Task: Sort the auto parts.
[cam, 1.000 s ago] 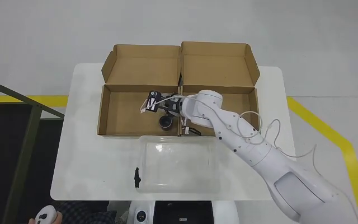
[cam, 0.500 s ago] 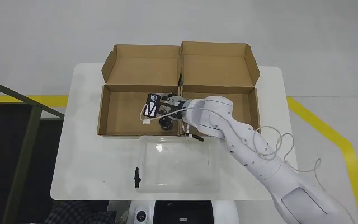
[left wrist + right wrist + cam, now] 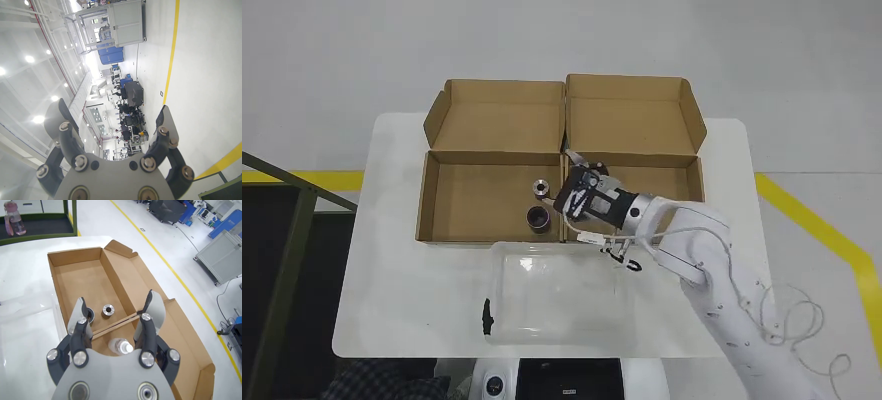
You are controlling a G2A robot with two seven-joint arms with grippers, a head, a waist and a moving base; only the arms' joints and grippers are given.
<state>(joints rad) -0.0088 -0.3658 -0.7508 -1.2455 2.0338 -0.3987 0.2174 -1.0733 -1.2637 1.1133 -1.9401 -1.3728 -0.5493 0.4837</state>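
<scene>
Claw from above: the right claw [image 3: 575, 188] hangs released over the wall between the left box [image 3: 462, 205] and the right box [image 3: 672, 180].
Parts from above: a silver bushing [image 3: 540, 185] and a dark ring [image 3: 537, 216] lie in the left box. A black part [image 3: 485, 317] lies on the surface [image 3: 392, 250] beside a clear tub [image 3: 557, 300].
Left wrist: the left claw [image 3: 112, 106] is released, gripping nothing.
Right wrist: a white bottle [image 3: 122, 346] sits in the right box.
</scene>
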